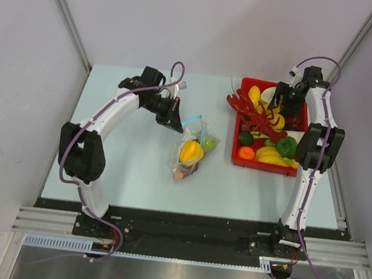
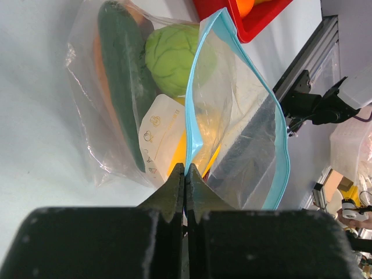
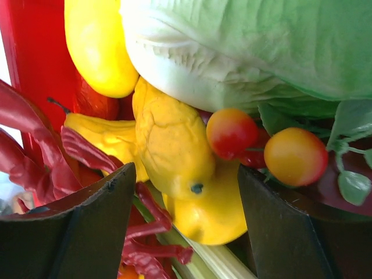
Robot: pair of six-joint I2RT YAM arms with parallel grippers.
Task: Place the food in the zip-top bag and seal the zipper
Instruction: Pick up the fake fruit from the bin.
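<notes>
**A:** Left of the red tray point(image 1: 253, 164), our left gripper point(image 2: 185, 168) is pinched tight on the zipper point(image 2: 193, 110). We reckon that's to hold up the mouth of the zip-top bag point(image 1: 193, 150). There's food point(image 1: 191, 151) inside it already.

**B:** Yep, and over the tray our right gripper point(image 3: 186, 192) hangs spread wide above more toys. Pale blue table point(image 1: 123, 166) under the tray, plain grey walls behind it.

Your zip-top bag point(image 1: 198, 133) lies on the counter point(image 1: 130, 163) just left of the tray point(image 1: 238, 135), food point(image 1: 191, 152) inside. Your left claw point(image 2: 185, 170) pinches its zipper point(image 2: 192, 116), farther left of the tray; your right claw point(image 1: 281, 108) hangs over the tray.
</notes>
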